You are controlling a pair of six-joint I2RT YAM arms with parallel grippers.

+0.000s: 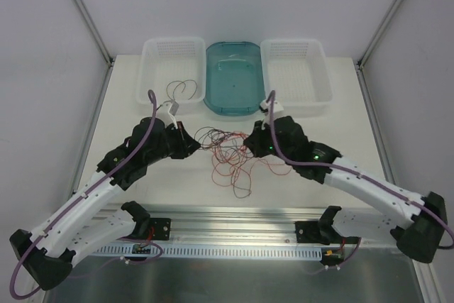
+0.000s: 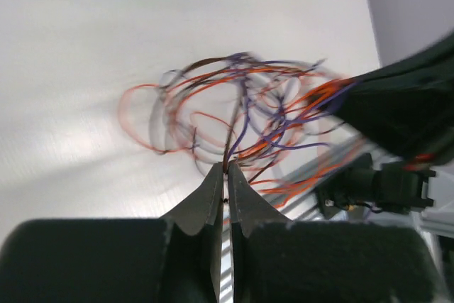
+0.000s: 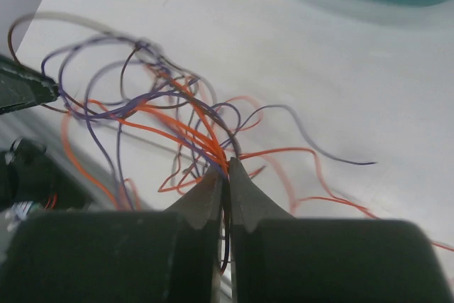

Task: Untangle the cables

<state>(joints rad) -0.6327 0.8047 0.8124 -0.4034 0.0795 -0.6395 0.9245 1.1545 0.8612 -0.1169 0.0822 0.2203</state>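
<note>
My left claw (image 2: 225, 170) is clamped on a few strands of the cables (image 1: 228, 148), and my right claw (image 3: 225, 166) is clamped on others. The tangle spreads between them at mid-surface (image 1: 120, 104).

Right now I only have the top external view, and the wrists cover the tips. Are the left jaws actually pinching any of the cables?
Observer: Yes. In the left wrist view the left jaws are shut, with thin strands of the cables running into their tips.
Reviewer: And the right side?
Observer: The right wrist view shows the right jaws shut on a bunch of orange strands at their tips.
Reviewer: From above the tangle looks all red. Is it?
Observer: No. Up close, purple strands are looped in with the orange.
</note>
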